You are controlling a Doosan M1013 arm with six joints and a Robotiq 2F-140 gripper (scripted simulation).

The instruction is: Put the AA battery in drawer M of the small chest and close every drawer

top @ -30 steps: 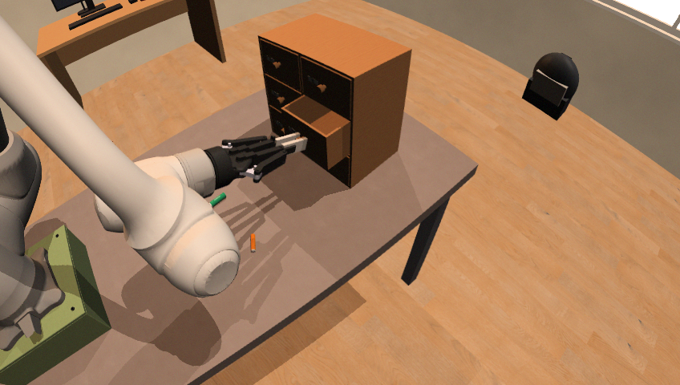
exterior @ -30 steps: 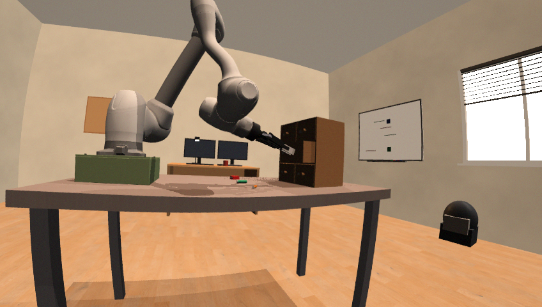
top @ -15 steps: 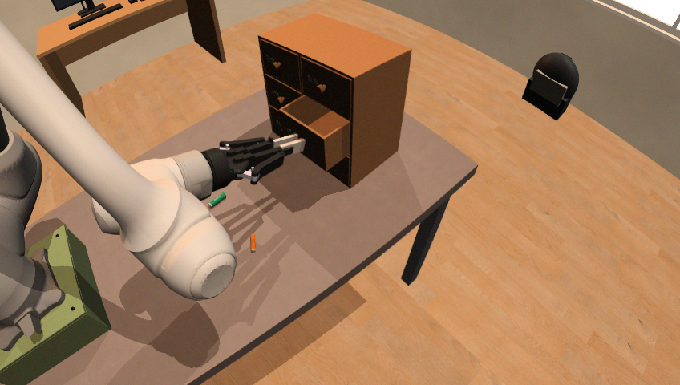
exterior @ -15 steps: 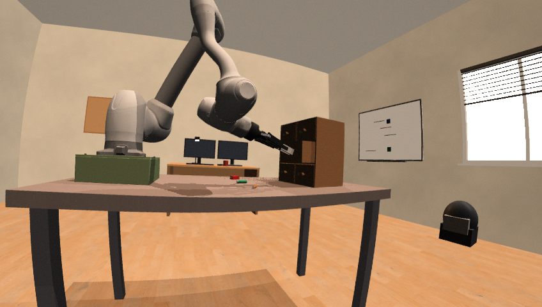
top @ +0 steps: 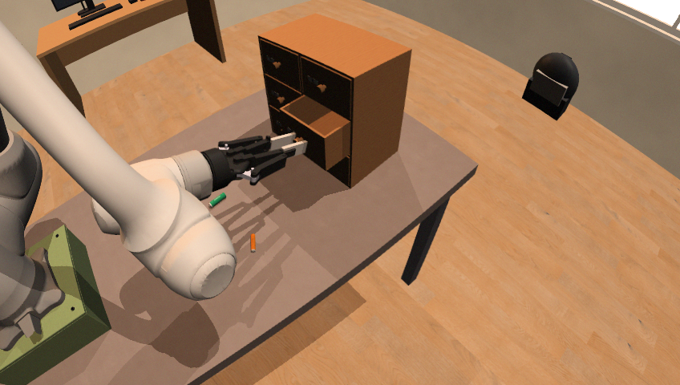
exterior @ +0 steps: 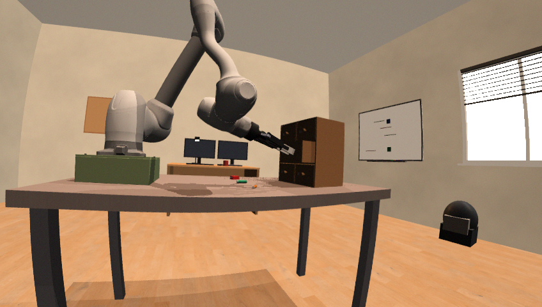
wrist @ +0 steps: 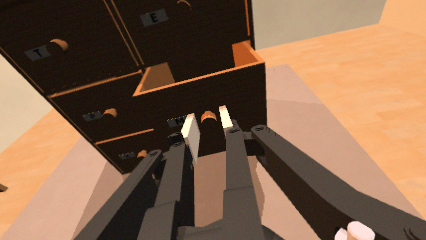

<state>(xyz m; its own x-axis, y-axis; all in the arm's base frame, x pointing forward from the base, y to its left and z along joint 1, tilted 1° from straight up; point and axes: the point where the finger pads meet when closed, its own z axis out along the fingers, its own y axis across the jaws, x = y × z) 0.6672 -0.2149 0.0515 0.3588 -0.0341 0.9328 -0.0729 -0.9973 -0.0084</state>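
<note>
Our gripper [top: 300, 140] [exterior: 292, 151] [wrist: 209, 120] is standing slightly open, its two pale fingertips flanking one round knob [top: 298, 139] [wrist: 208, 117] with gaps showing on both sides in the wrist view; we are grasping nothing. That knob is belonging to the drawer marked M [top: 317, 145] [wrist: 240, 95], the middle one in the right-hand column as we are facing the front.

We are counting six drawers in one chest [top: 382, 104] [exterior: 329, 151] [wrist: 180, 30], two columns of three; one, M, is sticking out, and the other five are sitting pushed in.

On the table [top: 372, 224] [exterior: 190, 203] [wrist: 320, 150] we are counting three small things: one green cylinder [top: 217, 200] [exterior: 241, 181], one orange cylinder [top: 252, 242] [exterior: 254, 187], and one red object [exterior: 234, 177] beyond them in the exterior view. All three are lying apart, outside the chest. As for the AA battery, we are seeing battery-like shapes in the green and orange cylinders on the table, but we are finding no readable marking, so we cannot tell which it is.
</note>
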